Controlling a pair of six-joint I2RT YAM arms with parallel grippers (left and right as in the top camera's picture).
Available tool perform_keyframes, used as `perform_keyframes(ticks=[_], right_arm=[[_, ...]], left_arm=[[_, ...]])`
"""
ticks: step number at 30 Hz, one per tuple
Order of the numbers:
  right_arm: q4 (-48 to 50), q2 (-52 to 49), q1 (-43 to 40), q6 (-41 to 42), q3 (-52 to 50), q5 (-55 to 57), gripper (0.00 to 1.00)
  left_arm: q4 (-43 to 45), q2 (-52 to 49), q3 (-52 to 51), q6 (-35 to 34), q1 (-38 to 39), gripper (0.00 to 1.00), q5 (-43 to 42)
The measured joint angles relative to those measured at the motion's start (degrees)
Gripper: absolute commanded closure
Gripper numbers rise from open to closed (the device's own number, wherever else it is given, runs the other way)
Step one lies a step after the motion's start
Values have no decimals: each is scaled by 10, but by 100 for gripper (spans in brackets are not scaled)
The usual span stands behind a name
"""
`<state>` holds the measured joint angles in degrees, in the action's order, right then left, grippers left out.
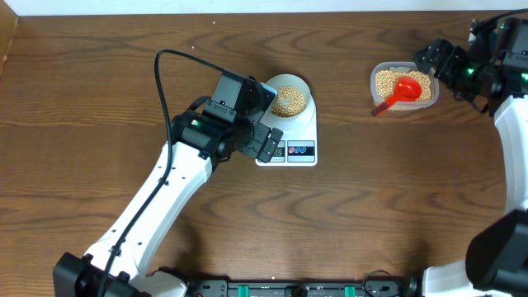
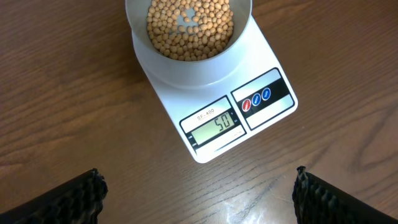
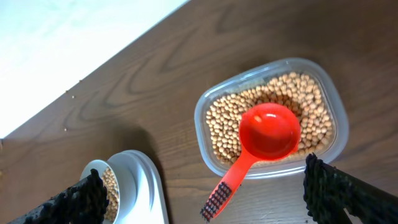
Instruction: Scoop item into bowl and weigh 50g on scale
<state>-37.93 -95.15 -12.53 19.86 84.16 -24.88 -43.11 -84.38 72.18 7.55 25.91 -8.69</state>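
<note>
The pale bowl (image 1: 290,101) holds tan beans (image 1: 289,102) and stands on the white scale (image 1: 297,144). In the left wrist view the bowl (image 2: 189,59) sits on the scale (image 2: 249,130), whose display (image 2: 217,127) reads 50. My left gripper (image 2: 199,193) is open and empty, above the scale's left edge. My right gripper (image 3: 205,193) is open and empty, above and beside the clear tub (image 1: 404,88). The tub (image 3: 270,118) holds more beans (image 3: 224,124) and a red scoop (image 3: 267,134) with its handle over the rim.
The table's far edge (image 1: 247,15) runs along the top. The left arm (image 1: 157,206) stretches across the left front of the table, with a black cable (image 1: 161,91) arching over it. The right arm (image 1: 511,148) stands at the right edge.
</note>
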Motion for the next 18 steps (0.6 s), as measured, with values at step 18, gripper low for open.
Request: perform_keyframes(ticks=[18], right_arm=[[-37,166,0,-85,0,40,1]], left_arm=[[0,0,0,0,0,2,0]])
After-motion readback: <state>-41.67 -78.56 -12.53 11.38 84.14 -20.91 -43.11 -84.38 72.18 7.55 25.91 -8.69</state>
